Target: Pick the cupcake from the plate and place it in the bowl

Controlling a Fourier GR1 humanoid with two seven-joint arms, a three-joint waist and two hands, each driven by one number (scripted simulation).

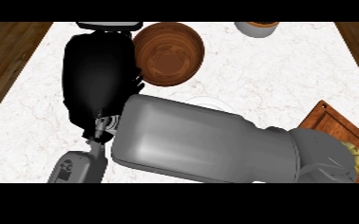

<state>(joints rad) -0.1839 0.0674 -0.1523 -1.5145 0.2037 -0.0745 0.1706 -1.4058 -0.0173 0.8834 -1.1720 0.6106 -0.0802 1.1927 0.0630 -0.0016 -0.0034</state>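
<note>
White marble counter (280, 71) fills the frame, with wood floor showing at the upper left and upper right corners. Nearest the lower edge, a big grey forearm (203, 142) crosses from the lower right toward the centre left, and it blocks much of the counter. At the lower left a small grey piece (70, 167) of the robot shows; I cannot say which part it is.

Beyond the forearm, the right hand (98, 80) is a black mass at the left of centre, seen from its back. Its fingers point away from the camera, so I cannot tell whether they are spread or closed round anything. A sliver of white plate (210, 102) peeks out just above the forearm.

The cupcake is not visible; it may be hidden under the hand or arm. Just right of the hand sits the brown wooden bowl (168, 52), its inside bare. Likely the hand is at the bowl's side for the placing. Farther off, a grey cup (256, 28) sits at the top edge, and a wooden board (329, 123) at the right edge.
</note>
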